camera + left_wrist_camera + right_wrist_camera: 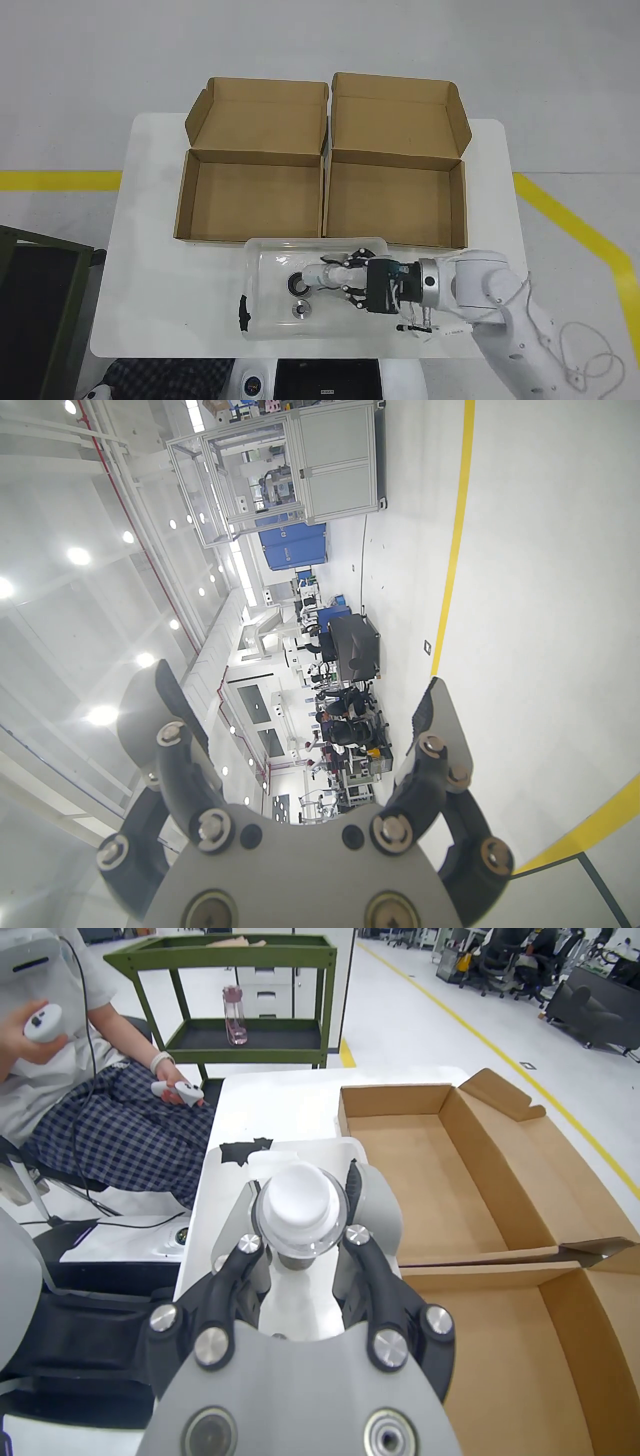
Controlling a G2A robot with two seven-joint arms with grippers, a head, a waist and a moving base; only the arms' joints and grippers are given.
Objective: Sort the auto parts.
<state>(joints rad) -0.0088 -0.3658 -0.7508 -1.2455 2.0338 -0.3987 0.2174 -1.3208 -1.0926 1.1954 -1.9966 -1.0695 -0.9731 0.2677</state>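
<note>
My right gripper (335, 276) is inside a clear plastic bin (256, 258) at the table's front edge. It is shut on a white-capped round part (300, 1205) with a clear collar and a metal base, held just above the bin (320, 1148) floor. In the bin a black ring part (296, 284) lies by the gripper's tip, and a small round metal part (301, 310) lies nearer the front. My left gripper (300, 685) is open with nothing between its fingers and points out at the room, away from the table.
Two open cardboard boxes stand side by side behind the bin, the left box (250, 200) and the right box (395, 205), both with their lids folded back. A green cart (40, 300) stands off the table's left side. A black tape patch (245, 1150) marks the bin's rim.
</note>
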